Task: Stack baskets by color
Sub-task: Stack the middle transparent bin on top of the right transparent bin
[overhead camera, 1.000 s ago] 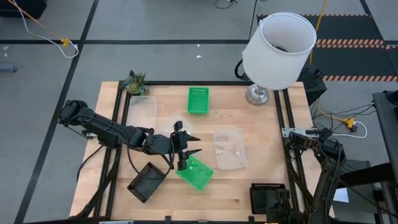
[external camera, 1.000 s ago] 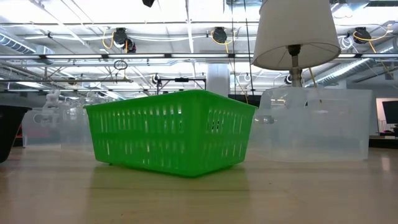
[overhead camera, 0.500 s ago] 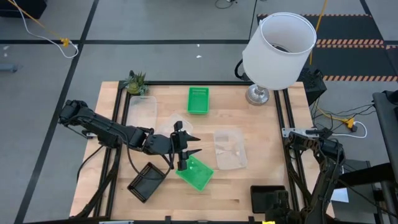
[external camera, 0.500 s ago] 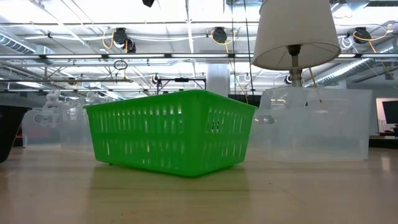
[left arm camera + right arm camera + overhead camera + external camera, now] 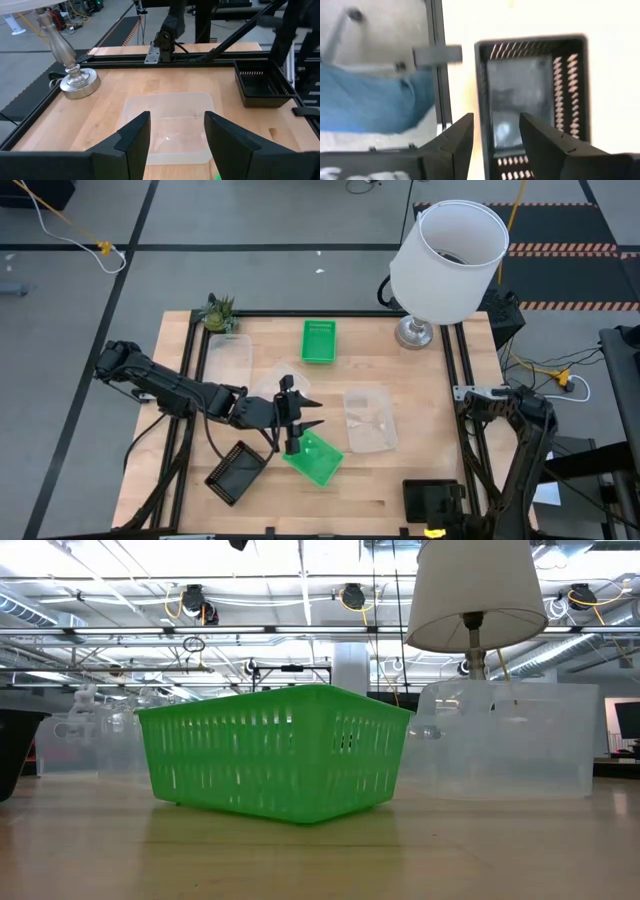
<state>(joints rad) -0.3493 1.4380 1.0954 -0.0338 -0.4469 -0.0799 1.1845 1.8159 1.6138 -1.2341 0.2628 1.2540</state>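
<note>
While the left arm reaches across the middle of the table, its left gripper (image 5: 303, 412) hangs with fingers spread and nothing between them, well above the table by the far edge of a green basket (image 5: 316, 458) that lies tilted at the table's front centre. Seen from the left wrist, the two dark fingers (image 5: 134, 140) stand apart, framing a clear basket (image 5: 168, 126) on the wood beyond them. That same clear basket (image 5: 368, 420) sits just right of the table's middle in the high view. A second clear basket (image 5: 229, 356) lies near the back left, beside a small potted plant (image 5: 218, 313) at the corner. A second green basket (image 5: 318, 341) rests at the back centre, well apart from the first. A black basket (image 5: 236, 472) lies tilted at the front left, near the tilted green one.

At the front right corner, another black basket (image 5: 434, 500) sits on the table's edge, with the right gripper (image 5: 492, 137) over it. From the right wrist, its fingers (image 5: 457, 140) stand open, one either side of that black basket's (image 5: 532, 90) slotted wall, and they do not clamp it.

A lamp (image 5: 447, 260) with a white shade stands at the back right. From table height, the green basket (image 5: 272, 751) fills the centre, with a clear basket (image 5: 510, 738) to its right.
</note>
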